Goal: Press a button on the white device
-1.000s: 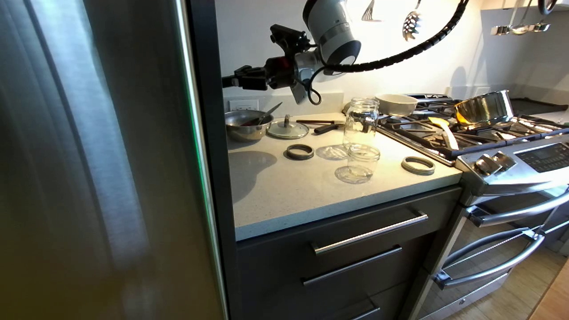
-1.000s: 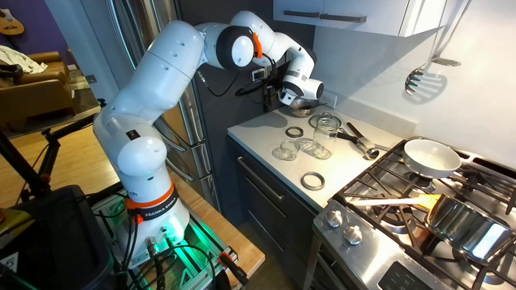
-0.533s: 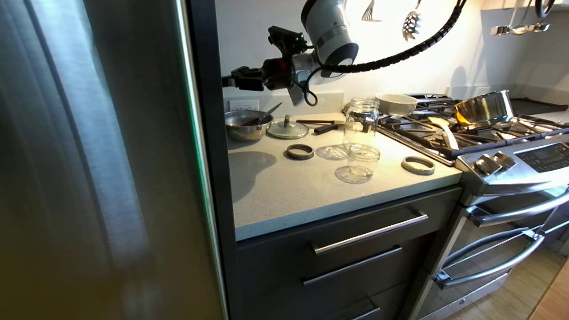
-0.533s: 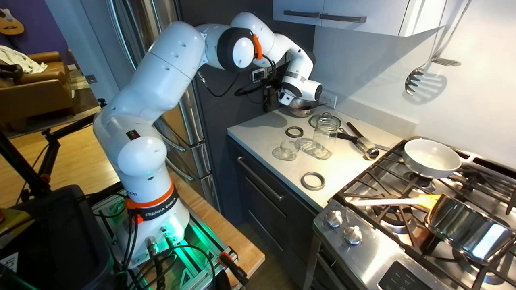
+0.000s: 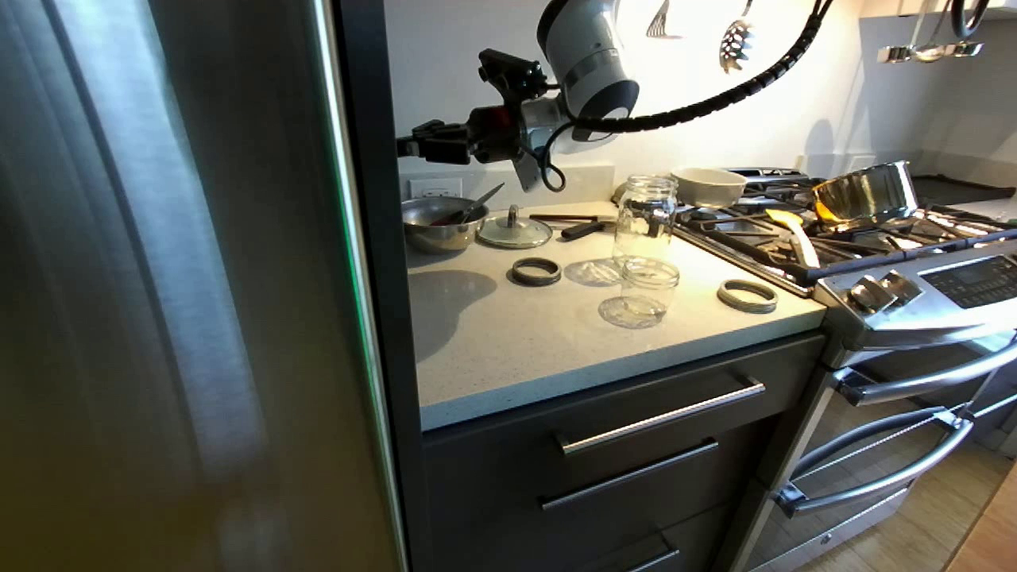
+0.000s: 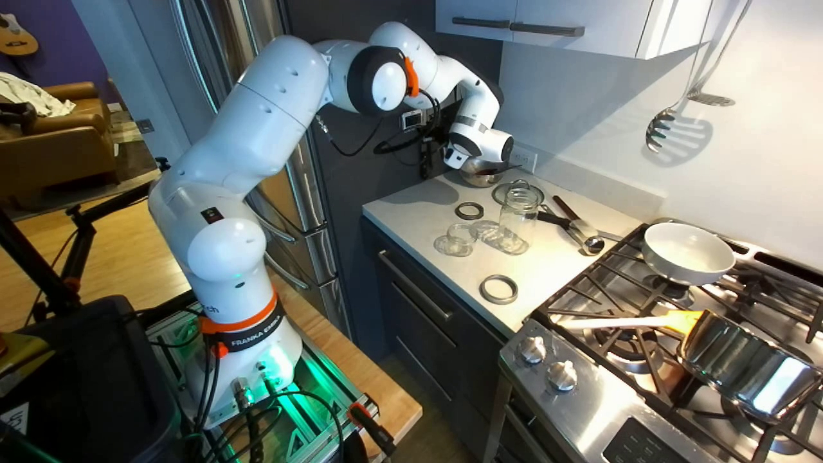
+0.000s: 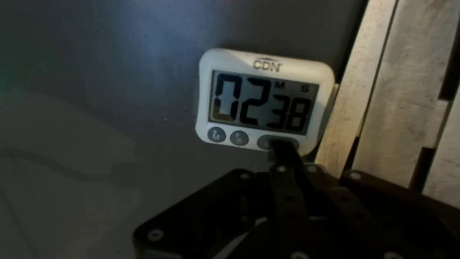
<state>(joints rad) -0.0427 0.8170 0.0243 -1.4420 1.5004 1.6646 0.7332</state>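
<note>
The white device is a CDN timer (image 7: 233,57) on a dark upright panel. Its display (image 7: 264,102) reads 02 M 38 S. Below it are a round M button (image 7: 216,134), a round S button (image 7: 239,137) and a wide oval button (image 7: 264,141). My gripper (image 7: 284,145) is shut and empty, its tips over the oval button and covering its middle and right. I cannot tell whether they touch it. The timer shows small in an exterior view (image 6: 411,119). In an exterior view my gripper (image 5: 407,148) points at the panel, its tips partly hidden behind the panel edge.
Pale slats (image 7: 388,90) stand close right of the timer. Below the arm, the counter (image 5: 508,357) holds a metal bowl (image 5: 445,234), a glass lid (image 5: 515,230), jar rings and a tall glass jar (image 5: 645,214). A wall cabinet (image 6: 566,13) hangs near the arm.
The arm and gripper have shifted very slightly down, and the wrist a little toward the panel. The gripper looks shut throughout. Nothing on the counter has moved.
</note>
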